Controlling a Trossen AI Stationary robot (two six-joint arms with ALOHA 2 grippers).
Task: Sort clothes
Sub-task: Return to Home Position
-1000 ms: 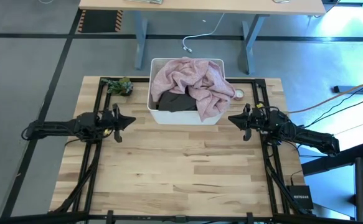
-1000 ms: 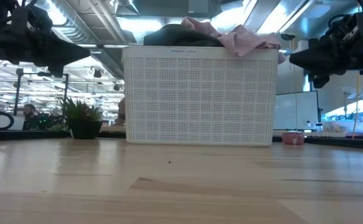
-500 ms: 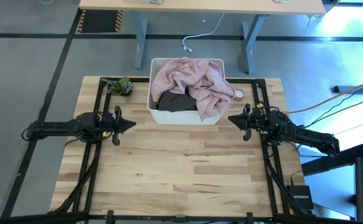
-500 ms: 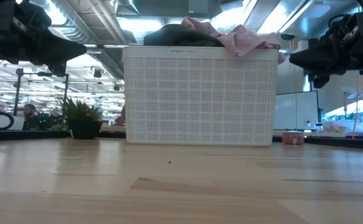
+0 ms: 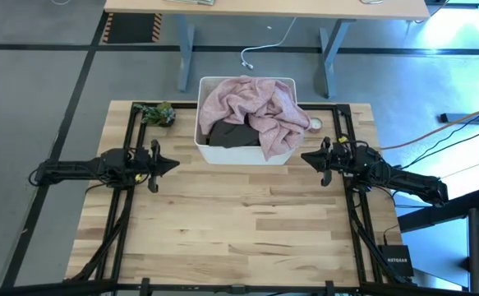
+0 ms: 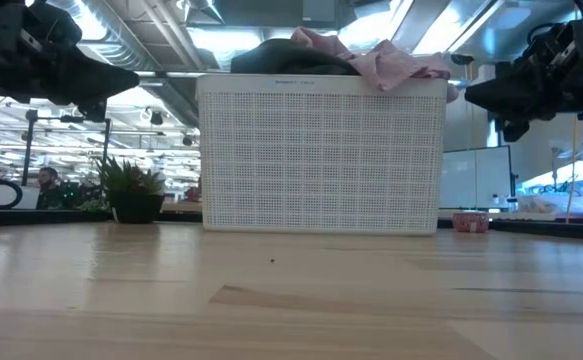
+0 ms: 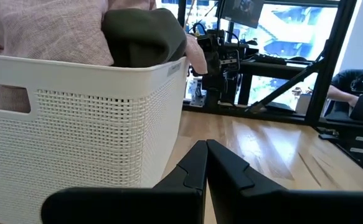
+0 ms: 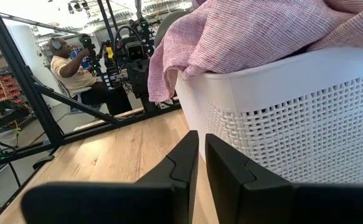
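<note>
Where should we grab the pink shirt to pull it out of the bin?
Probably the fold of the pink shirt that spills over the white bin's rim nearest the right arm: it hangs free, clear of the dark garment. Come from above with the right pincer, which waits slightly open beside that corner; the left pincer waits shut on the far side.

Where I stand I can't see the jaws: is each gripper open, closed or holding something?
Left gripper: closed, holding nothing.
Right gripper: closed but for a thin slit between the jaws, holding nothing.
</note>
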